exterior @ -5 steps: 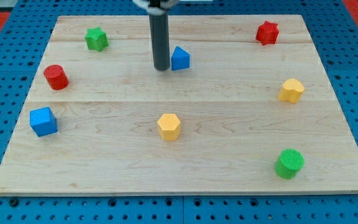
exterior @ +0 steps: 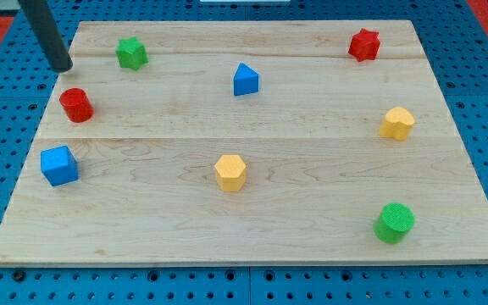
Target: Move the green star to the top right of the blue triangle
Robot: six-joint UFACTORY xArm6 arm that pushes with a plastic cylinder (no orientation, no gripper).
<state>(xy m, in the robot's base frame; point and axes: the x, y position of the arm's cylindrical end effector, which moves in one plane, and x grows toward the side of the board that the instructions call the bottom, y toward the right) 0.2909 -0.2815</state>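
Note:
The green star (exterior: 130, 52) sits near the board's top left. The blue triangle (exterior: 245, 80) stands to its right, near the top middle. My tip (exterior: 61, 67) is at the board's left edge, to the left of the green star and a little lower, apart from it. It is just beyond the red cylinder (exterior: 77, 104). It touches no block.
A red star (exterior: 363, 44) is at the top right. A yellow heart (exterior: 397, 124) sits at the right, a yellow hexagon (exterior: 230, 172) near the middle bottom. A blue cube (exterior: 59, 165) is at the left, a green cylinder (exterior: 394, 222) at the bottom right.
My tip has moved from beside the blue triangle's left side far to the view's left, past the green star. No block has moved.

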